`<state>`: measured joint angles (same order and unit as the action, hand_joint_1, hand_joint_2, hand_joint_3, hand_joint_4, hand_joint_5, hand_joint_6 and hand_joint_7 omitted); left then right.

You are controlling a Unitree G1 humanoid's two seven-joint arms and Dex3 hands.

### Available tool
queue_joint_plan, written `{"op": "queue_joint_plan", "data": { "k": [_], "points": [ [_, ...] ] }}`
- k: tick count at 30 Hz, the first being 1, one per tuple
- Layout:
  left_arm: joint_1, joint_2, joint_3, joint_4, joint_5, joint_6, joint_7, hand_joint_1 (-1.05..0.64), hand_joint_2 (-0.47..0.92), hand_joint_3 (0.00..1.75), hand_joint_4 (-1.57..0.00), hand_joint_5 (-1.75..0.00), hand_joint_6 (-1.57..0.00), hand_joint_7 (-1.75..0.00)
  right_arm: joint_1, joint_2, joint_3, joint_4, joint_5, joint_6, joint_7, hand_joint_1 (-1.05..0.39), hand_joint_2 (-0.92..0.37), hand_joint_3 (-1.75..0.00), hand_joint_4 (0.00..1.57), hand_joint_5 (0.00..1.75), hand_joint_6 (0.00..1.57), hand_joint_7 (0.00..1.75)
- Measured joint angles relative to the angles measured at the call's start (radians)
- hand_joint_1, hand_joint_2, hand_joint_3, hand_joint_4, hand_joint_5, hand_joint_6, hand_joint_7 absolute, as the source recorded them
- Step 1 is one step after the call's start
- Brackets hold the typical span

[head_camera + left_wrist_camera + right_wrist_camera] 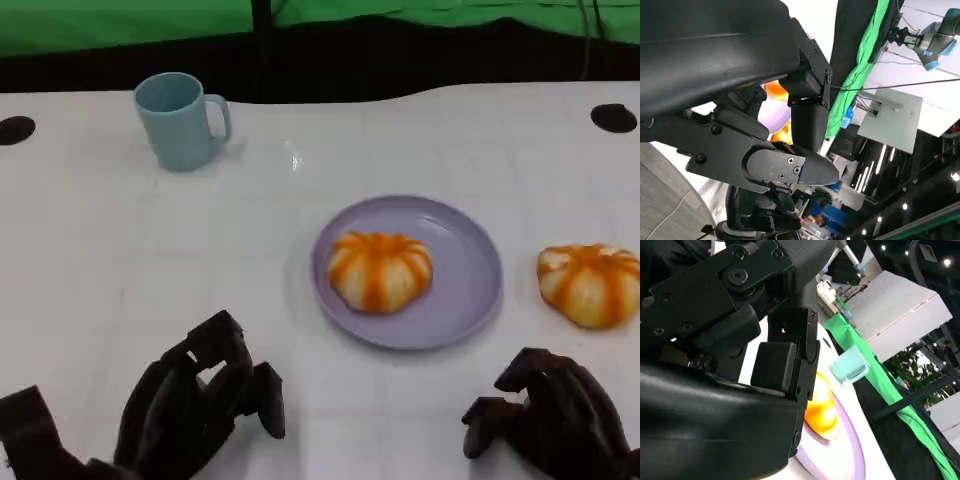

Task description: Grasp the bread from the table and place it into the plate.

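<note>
A lilac plate (467,268) lies mid-table with an orange-striped bread (381,270) on its left half. A second bread of the same kind (592,284) sits on the white table to the plate's right, apart from it. My left hand (198,402) hovers at the near edge, left of the plate, fingers loosely apart and holding nothing. My right hand (553,417) is near the front right, just below the loose bread and not touching it, also holding nothing. In the right wrist view the plated bread (821,412) and the plate (842,457) lie past my fingers (775,365).
A light blue cup (181,121) stands at the back left, handle to the right; it also appears in the right wrist view (850,366). Black round holes (613,118) mark the table's far corners. A dark edge and green backdrop lie behind.
</note>
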<state>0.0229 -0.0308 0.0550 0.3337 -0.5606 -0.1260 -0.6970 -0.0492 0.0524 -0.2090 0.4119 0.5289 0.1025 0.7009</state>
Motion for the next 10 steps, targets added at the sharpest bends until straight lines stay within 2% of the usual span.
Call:
{"op": "queue_joint_plan", "data": {
  "k": [10],
  "points": [
    [-0.005,-0.004,0.019,0.011,0.001,0.026,-0.018,-0.75,0.92,0.18,-0.90,-1.75,-0.67,-1.75,-0.008,-0.001,-0.003,0.009,0.000,0.000,0.000,-1.02,-0.74,0.00,1.57,0.70,1.57,0.33]
  ]
}}
